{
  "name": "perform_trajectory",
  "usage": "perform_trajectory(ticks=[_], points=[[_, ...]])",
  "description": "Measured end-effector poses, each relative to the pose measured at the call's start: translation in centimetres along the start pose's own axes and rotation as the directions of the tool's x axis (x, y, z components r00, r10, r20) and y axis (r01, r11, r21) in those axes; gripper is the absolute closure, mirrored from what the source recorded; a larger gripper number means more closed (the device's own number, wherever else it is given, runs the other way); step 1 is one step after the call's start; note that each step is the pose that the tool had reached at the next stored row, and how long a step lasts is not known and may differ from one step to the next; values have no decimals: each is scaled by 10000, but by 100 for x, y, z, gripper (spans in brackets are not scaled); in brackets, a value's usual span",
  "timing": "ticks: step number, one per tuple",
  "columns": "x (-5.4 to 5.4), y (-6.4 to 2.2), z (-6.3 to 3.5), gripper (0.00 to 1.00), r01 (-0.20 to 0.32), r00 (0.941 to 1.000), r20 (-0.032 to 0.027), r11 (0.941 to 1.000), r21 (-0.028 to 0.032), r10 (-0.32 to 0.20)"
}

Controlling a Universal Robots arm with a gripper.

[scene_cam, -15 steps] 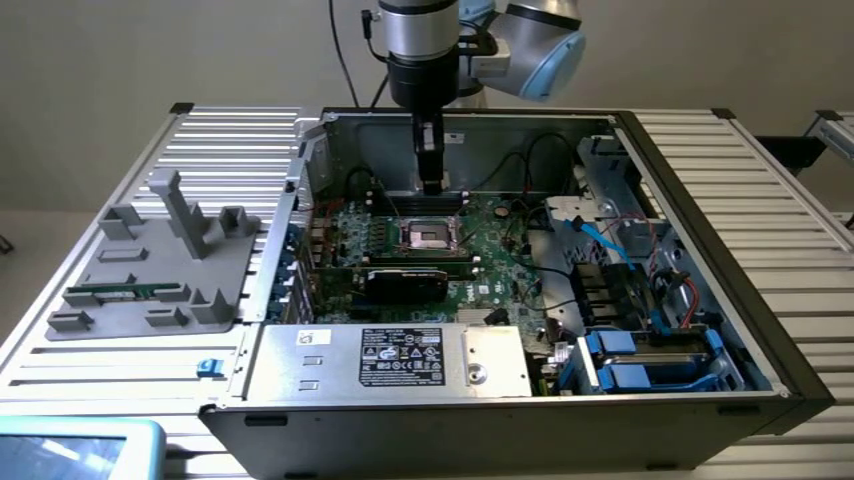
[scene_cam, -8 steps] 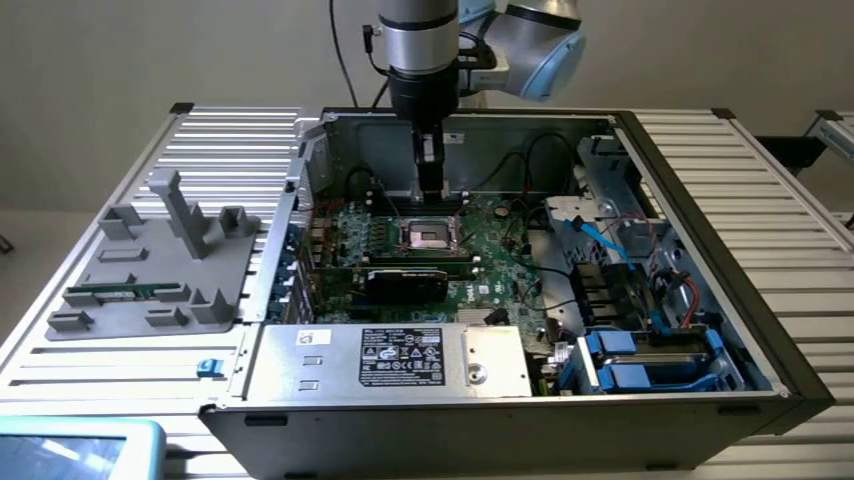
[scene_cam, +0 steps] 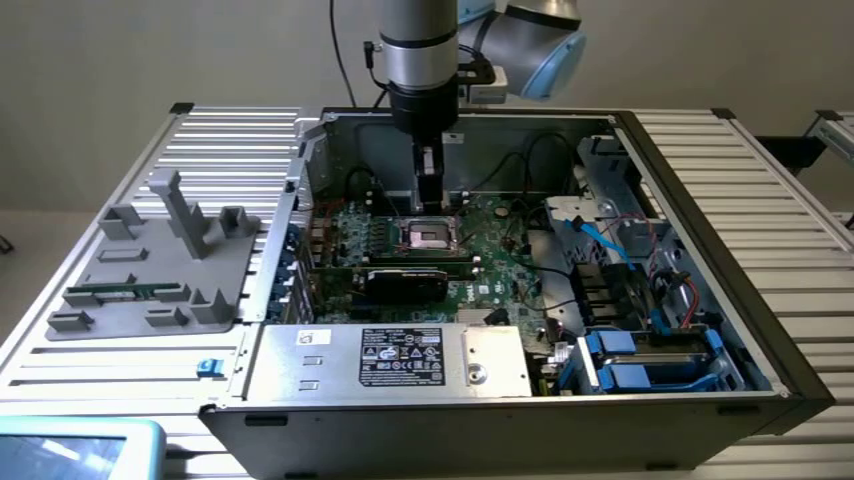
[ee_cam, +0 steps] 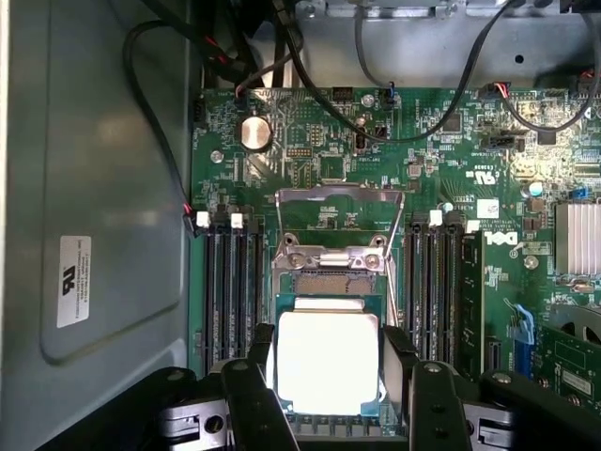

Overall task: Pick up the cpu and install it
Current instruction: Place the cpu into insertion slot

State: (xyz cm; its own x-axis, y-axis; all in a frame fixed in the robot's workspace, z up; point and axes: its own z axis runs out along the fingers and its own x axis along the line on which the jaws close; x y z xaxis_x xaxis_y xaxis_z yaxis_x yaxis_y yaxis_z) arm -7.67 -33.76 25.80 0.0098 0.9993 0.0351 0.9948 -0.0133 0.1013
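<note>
Cpu (ee_cam: 329, 362), one, between the gripper's (ee_cam: 329, 340) two fingers (ee_cam: 399, 365), above one socket (ee_cam: 333, 258)

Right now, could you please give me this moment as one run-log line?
step: install | gripper: shut on cpu | where: over socket | cpu: between the fingers

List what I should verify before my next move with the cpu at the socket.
1. cpu between the fingers, one against each side: ok.
2. Metal frame swung clear of the socket: ok.
3. cpu lined up square over the socket: ok in the wrist view.
4. cpu seated flat in the socket: cannot tell.
5. Cables clear of the socket: ok.
6. cpu corner marking matched: cannot tell.
</note>
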Motion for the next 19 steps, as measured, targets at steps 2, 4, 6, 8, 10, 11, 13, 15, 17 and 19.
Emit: perform_trajectory(ticks=[2, 4, 6, 8, 10, 11, 13, 15, 17, 19], points=[[-10, -3, 37, 46, 0, 10000, 0, 10000, 0, 0], [-19, -7, 72, 46, -1, 10000, -1, 10000, 0, 1], [-27, -10, 108, 46, -1, 10000, -1, 10000, -1, 1], [-35, -14, 145, 46, 0, 10000, -1, 10000, -1, 0], [-42, -18, 181, 46, -1, 10000, 0, 10000, 0, 1], [-45, -19, 199, 46, -1, 10000, 0, 10000, 0, 1], [-51, -23, 234, 46, 0, 10000, 0, 10000, 0, 0], [-57, -26, 269, 46, -1, 10000, 0, 10000, 0, 1], [-63, -30, 307, 46, -1, 10000, -1, 10000, -1, 1], [-67, -33, 342, 46, 0, 10000, 0, 10000, -1, 0]])
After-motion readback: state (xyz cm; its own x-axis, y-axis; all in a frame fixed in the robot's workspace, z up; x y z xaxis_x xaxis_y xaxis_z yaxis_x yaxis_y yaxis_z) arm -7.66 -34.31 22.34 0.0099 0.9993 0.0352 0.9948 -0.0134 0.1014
